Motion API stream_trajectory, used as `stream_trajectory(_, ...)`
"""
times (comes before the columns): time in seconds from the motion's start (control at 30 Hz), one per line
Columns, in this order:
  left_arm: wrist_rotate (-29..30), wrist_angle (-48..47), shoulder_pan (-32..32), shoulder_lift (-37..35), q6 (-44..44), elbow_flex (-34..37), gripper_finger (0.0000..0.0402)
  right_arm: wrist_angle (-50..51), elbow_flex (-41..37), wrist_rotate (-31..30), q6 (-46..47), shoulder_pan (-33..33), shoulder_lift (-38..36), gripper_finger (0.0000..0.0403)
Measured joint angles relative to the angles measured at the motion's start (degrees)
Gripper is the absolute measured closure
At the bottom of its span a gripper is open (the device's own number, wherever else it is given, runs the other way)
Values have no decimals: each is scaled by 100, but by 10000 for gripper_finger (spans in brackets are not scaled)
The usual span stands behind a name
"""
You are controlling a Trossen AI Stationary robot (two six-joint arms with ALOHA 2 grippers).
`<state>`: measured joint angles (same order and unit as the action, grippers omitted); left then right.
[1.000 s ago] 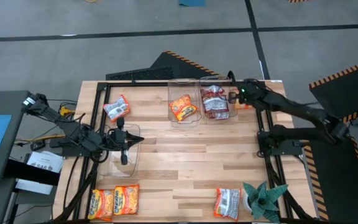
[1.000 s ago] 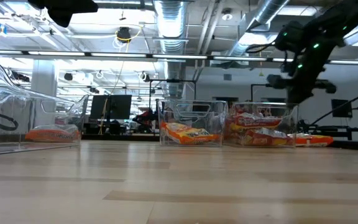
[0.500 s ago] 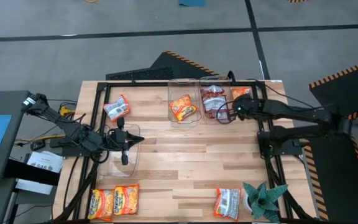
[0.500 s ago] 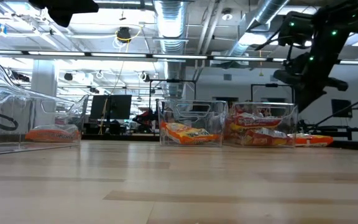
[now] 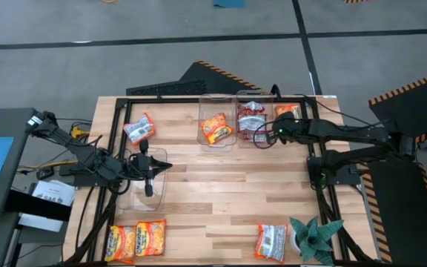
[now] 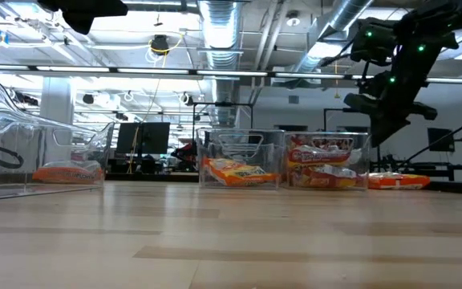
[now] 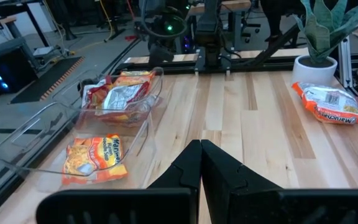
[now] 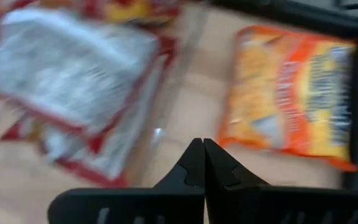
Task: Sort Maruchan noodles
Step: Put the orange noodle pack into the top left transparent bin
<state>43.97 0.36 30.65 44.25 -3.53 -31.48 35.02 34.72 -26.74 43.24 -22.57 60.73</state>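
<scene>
Packets (image 5: 253, 119) blurred in right wrist view, bin (image 5: 254, 122) walls faint

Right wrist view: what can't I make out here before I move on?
- Print on the white packets and the orange packet: motion-blurred.
- Bin walls: indistinct.
- Contact between right end effector and bin: high view too small.
- Packet count in that bin: overlapping.

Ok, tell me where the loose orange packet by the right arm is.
In the high view the orange packet lies on the table's far right edge, just right of the clear bin holding white-and-red packets, beside the right pincer.
</scene>
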Motion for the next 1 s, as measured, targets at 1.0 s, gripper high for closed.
stream_trajectory(1.0,-2,-2,0,0,-15,0,402,-2821,-1861,106,601,-2520,-70,394)
